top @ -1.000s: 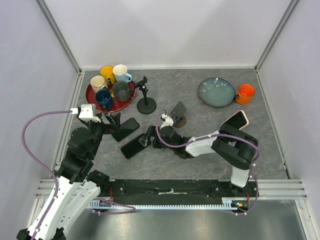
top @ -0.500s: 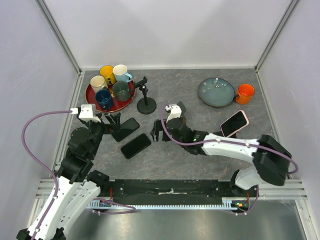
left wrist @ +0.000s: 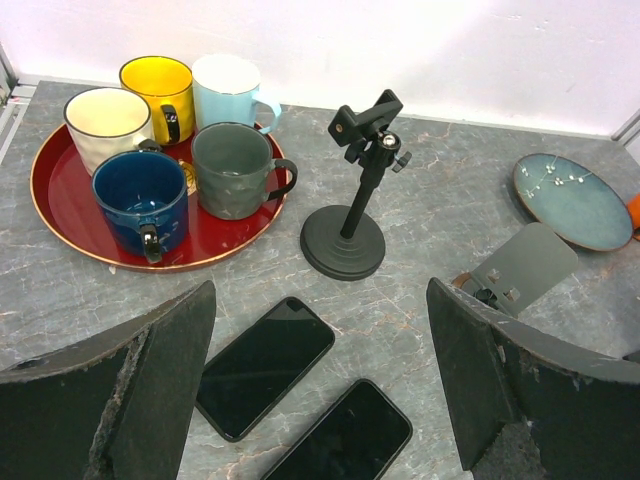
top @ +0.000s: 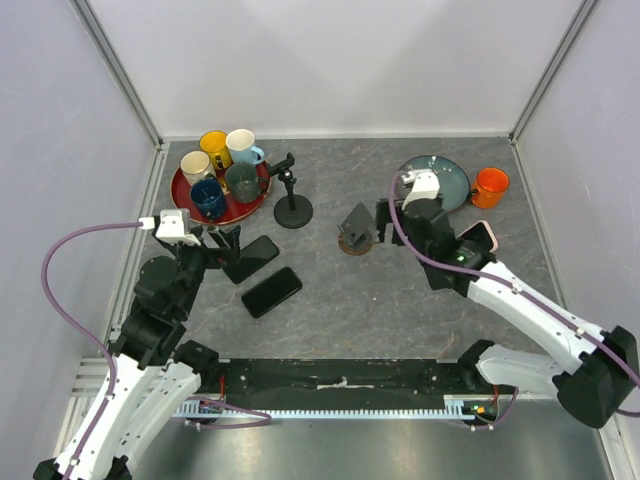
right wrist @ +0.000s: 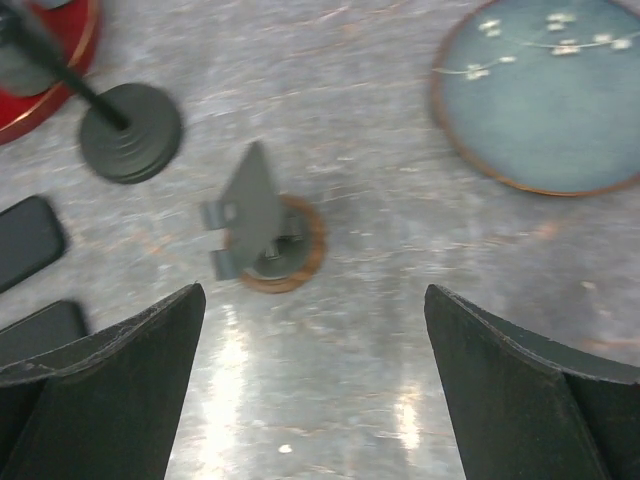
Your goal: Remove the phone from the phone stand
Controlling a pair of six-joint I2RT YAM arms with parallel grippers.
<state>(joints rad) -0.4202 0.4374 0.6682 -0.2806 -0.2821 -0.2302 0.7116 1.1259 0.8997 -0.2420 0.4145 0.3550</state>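
Observation:
A grey plate-style phone stand (top: pixel 355 229) on a round wooden base stands mid-table with no phone on it; it also shows in the right wrist view (right wrist: pixel 262 225) and the left wrist view (left wrist: pixel 520 265). A black clamp stand (top: pixel 291 196) is also bare. Two black phones (top: pixel 250 258) (top: pixel 271 291) lie flat on the table, under my left gripper's view (left wrist: pixel 265 365) (left wrist: pixel 345 435). A pink phone (top: pixel 480 238) lies at the right, partly hidden by my right arm. My left gripper (top: pixel 228 240) (left wrist: pixel 318 290) is open and empty. My right gripper (top: pixel 385 220) (right wrist: pixel 312 291) is open and empty, just right of the grey stand.
A red tray (top: pixel 180 190) with several mugs sits at the back left. A blue plate (top: pixel 445 185) and an orange mug (top: pixel 490 187) sit at the back right. Walls close in the table on three sides.
My right gripper has left the nearer black phone lying on the table and swung right and back, past the grey stand. The left arm has not moved.

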